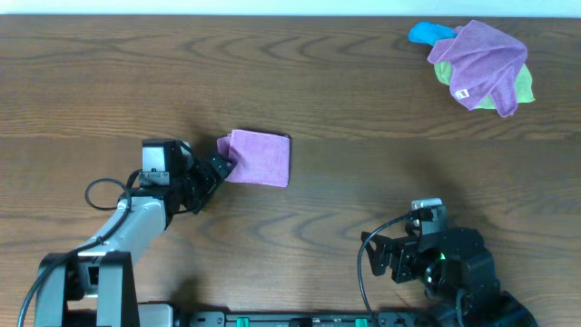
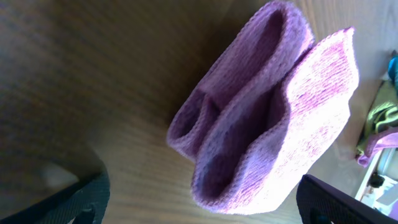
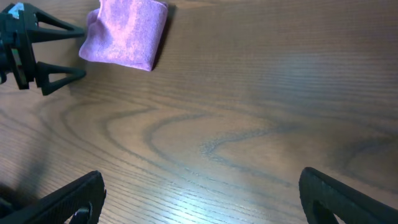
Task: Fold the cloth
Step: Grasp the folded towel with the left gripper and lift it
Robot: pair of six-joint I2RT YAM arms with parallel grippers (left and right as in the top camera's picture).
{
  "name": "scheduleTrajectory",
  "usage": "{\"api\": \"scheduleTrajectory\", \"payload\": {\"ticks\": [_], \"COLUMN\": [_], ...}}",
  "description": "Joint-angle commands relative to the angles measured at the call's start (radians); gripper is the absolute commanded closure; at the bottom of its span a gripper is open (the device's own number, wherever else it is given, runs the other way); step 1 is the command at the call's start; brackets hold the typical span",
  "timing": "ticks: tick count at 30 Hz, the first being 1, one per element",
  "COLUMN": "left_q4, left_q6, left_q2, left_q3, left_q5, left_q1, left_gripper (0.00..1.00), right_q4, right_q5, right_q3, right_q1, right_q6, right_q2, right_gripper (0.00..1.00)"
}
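Observation:
A purple cloth (image 1: 260,157), folded into a small rectangle, lies left of the table's centre. It shows close up in the left wrist view (image 2: 267,124), with its layered folds open toward the camera, and far off in the right wrist view (image 3: 125,32). My left gripper (image 1: 221,168) is open at the cloth's left edge, its fingers (image 2: 199,205) apart on either side of the near end and not clamped on it. My right gripper (image 1: 386,257) is open and empty over bare wood at the front right (image 3: 199,199).
A heap of cloths (image 1: 479,66), purple over green and blue, lies at the far right corner of the wooden table (image 1: 363,109). The left arm's fingers show at the top left of the right wrist view (image 3: 37,50).

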Motion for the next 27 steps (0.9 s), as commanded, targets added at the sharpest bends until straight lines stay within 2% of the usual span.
{"api": "scheduleTrajectory", "payload": {"ticks": [1,11,12,14,16,19,23,26,27], "left_q4": [0.026,0.175,0.189,0.235,0.274,0.335,0.409,0.447,0.456], "left_q6": [-0.017,-0.08,-0.082,-0.083,-0.082,-0.082,-0.061,-0.039,-0.036], "left_q2": [0.04,0.141,0.154,0.187,0.21,0.248,0.29,0.31,0.313], "left_q3": [-0.005,-0.005,-0.005,-0.005,-0.005,-0.005,-0.005,-0.005,-0.005], "left_q5": [-0.003,-0.036,-0.04,-0.049,-0.052,-0.051,-0.043,-0.029,-0.027], "left_q1": [-0.013,-0.085,-0.091,-0.106,-0.114,-0.121,-0.121,-0.121,-0.121], "left_gripper": [0.03,0.02,0.05,0.21,0.29,0.5,0.67,0.85,0.94], "right_q4": [-0.002,-0.002,-0.002,-0.002,-0.002,-0.002,-0.002,-0.002,-0.002], "right_q5": [0.01,0.01,0.01,0.01,0.01,0.01,0.01,0.01,0.01], "right_q3": [-0.003,-0.003,-0.003,-0.003,-0.003,-0.003,-0.003,-0.003,-0.003], "right_q1": [-0.007,-0.007,-0.007,-0.007,-0.007,-0.007,-0.007,-0.007,-0.007], "right_q6": [0.016,0.016,0.016,0.016,0.016,0.016,0.016,0.016,0.016], "right_q2": [-0.006,-0.006,-0.006,-0.006,-0.006,-0.006,-0.006,-0.006,-0.006], "right_gripper": [0.01,0.01,0.01,0.01,0.01,0.01,0.01,0.01,0.01]}}
